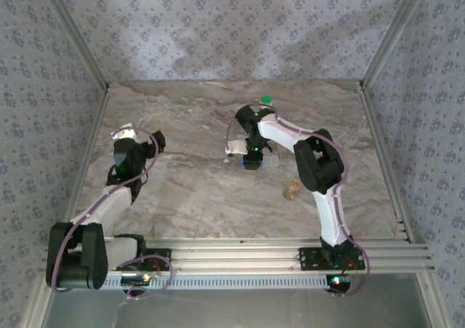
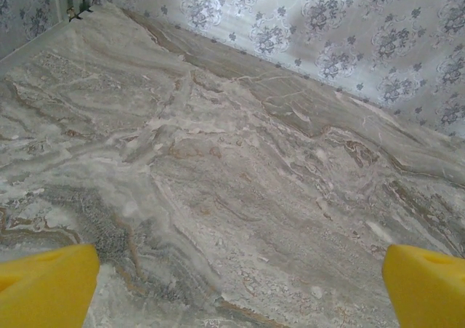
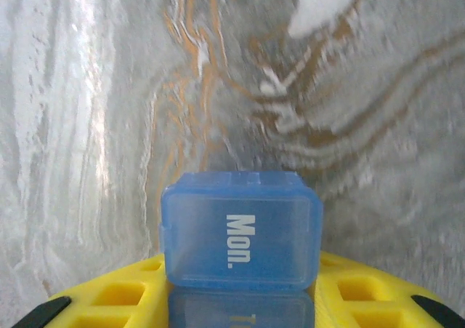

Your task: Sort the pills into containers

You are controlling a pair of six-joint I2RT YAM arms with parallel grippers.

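In right end effector (image 1: 252, 161): pill box (image 3: 240, 230)

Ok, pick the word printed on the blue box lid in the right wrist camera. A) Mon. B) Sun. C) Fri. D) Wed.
A: the lid of the blue pill box carries "Mon." in white letters, plainly readable in the right wrist view.

right wrist view: the pill box (image 3: 240, 230) bears "mon." in white letters on its end lid. the next lid's word is cut off, unreadable.
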